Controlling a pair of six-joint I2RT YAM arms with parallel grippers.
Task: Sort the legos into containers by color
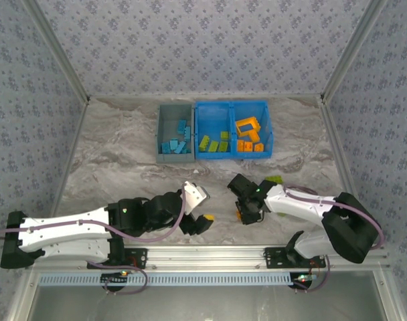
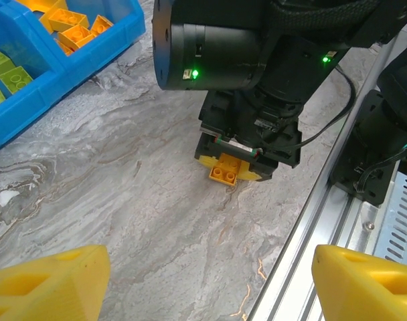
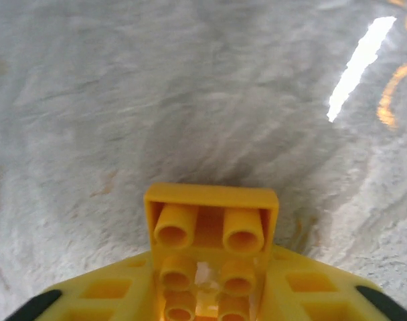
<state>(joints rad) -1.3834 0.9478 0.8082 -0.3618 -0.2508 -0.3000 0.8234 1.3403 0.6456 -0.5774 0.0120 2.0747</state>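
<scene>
So the right tool is down on the surface near the front rail, with its two yellow tips pressed in on an orange brick. From the right wrist view the brick sits snug between them with no gap I can spot, so I'd call that a pinch. I can't tell if it's lifted off the surface yet. The left tool is spread wide with nothing in it, parked just beside the action.

The bins are at the back. The grey bin has the blue bricks. The blue bin has green ones in its left half and orange ones in its right half. Two loose green bricks sit on the surface by the right arm.

My take on handling:
- These bricks are light, rigid hard plastic, so no worries about crushing them.
- The sides are smooth and a bit slick, so squeezing the two flat opposite walls is the way to go, not the studded top.
- A grip near one end could let the brick swivel on the way over to the orange half.
</scene>
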